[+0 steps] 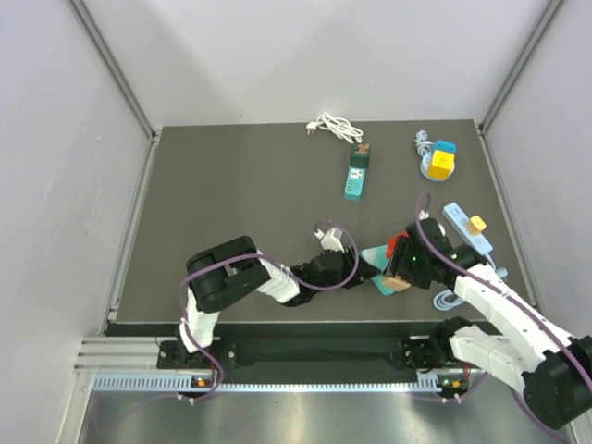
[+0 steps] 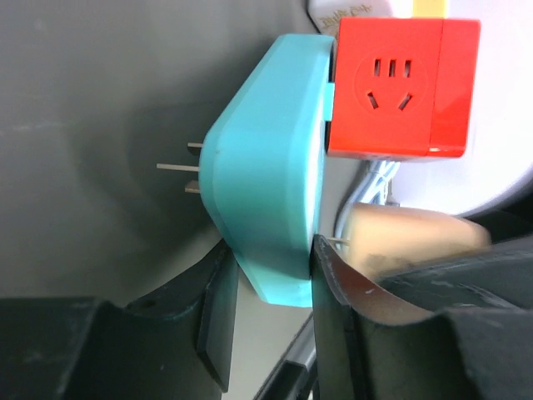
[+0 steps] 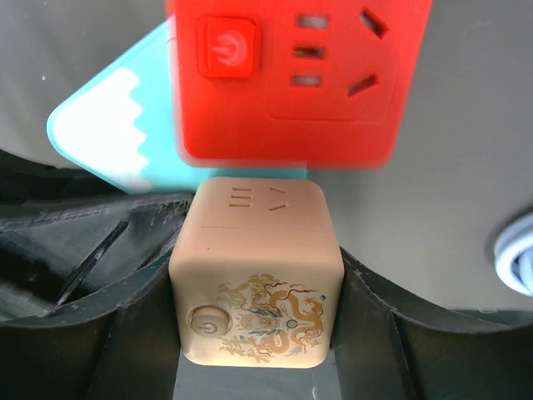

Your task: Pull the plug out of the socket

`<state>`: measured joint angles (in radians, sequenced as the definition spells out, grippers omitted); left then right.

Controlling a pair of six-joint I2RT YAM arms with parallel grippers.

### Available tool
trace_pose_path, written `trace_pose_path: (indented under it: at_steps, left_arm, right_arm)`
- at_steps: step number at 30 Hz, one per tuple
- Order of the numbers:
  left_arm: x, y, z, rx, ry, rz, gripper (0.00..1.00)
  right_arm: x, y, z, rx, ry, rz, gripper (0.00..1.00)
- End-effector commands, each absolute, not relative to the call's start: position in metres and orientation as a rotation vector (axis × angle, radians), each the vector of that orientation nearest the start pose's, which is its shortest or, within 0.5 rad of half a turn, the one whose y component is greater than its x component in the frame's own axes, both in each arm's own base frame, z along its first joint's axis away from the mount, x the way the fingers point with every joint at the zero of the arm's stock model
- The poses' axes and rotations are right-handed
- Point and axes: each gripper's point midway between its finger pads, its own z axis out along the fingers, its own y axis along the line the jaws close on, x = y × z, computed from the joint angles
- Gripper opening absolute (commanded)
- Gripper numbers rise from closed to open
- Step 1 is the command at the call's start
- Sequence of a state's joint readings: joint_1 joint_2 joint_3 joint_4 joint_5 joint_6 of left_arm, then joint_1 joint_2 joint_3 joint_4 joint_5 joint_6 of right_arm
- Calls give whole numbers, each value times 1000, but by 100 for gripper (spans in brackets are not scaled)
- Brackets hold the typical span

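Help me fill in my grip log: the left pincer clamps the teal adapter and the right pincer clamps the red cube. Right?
Not quite. The right pincer clamps the tan cube with the dragon print, not the red cube beyond it; the right wrist view shows this. The left pincer does clamp the teal adapter.

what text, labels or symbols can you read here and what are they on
No word reads clearly.
Power symbol: red cube's button.
Power symbol: tan cube, beside a gold dragon pattern.
Gold script on the white thing behind the red cube: cut off, unreadable.
White label on the teal strip: too small to read.
Teal plug: no text shows.
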<state>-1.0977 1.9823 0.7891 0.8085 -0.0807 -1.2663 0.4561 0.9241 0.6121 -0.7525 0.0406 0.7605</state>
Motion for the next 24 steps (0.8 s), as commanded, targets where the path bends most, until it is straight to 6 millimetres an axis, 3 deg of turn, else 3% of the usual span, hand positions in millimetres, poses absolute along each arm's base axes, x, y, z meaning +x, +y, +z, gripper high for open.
trace_pose_path:
  at_steps: [1,7,13,15,16,24]
  left_arm:
    - [198,-354,-95,-219,2544,-656,0]
    - [199,-345,-101,-246,2548,-637,0]
    - [197,-366,-78,-113,2541,-739,2]
    - [198,-374,-61,-86,2510,-801,23]
    - [197,-375,-57,-74,2506,-814,43]
    - [195,-391,2,46,2396,-978,77]
  right_arm:
    - [213,145,154,367,2430,608,0]
    - [213,140,171,342,2420,603,0]
    - [206,133,171,270,2414,574,0]
    - [204,130,169,244,2410,558,0]
    - [204,129,169,237,2408,554,0]
    - [214,122,179,198,2379,521,0]
